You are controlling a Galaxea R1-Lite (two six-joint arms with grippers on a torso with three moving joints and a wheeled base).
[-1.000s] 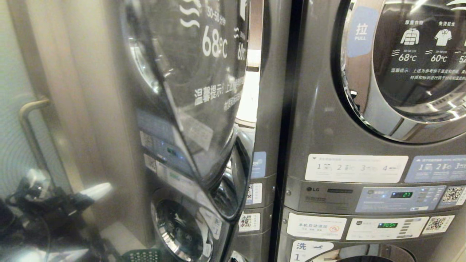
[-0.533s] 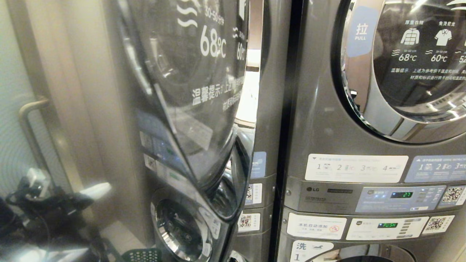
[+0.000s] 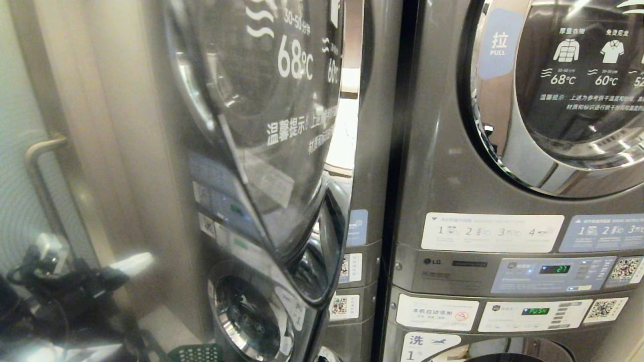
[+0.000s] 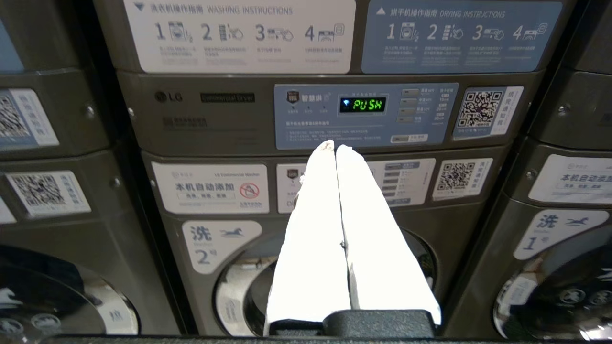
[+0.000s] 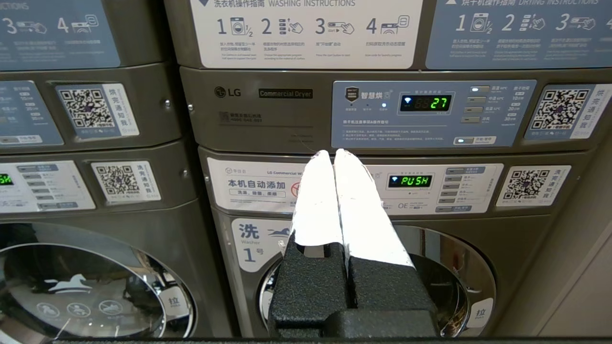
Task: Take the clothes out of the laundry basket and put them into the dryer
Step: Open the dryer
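The left dryer's round glass door (image 3: 282,151) stands swung open toward me in the head view. Its control panel (image 4: 363,112) reads PUSH in the left wrist view. My left gripper (image 4: 334,147) is shut and empty, pointing at that panel above washer 2. In the head view its white finger (image 3: 132,262) shows low on the left. My right gripper (image 5: 333,154) is shut and empty, pointing at the neighbouring stack above washer 1. Only a green mesh corner of the laundry basket (image 3: 196,353) shows at the bottom edge. No clothes are in view.
The right dryer (image 3: 553,100) has its door closed and its display (image 5: 432,102) reads 27. A metal wall panel with a handle (image 3: 43,151) runs along the left. The open door juts out between me and the left stack.
The glass door's lettering has wavered by a hair. The arm at the lower left and everything else hold the same place.
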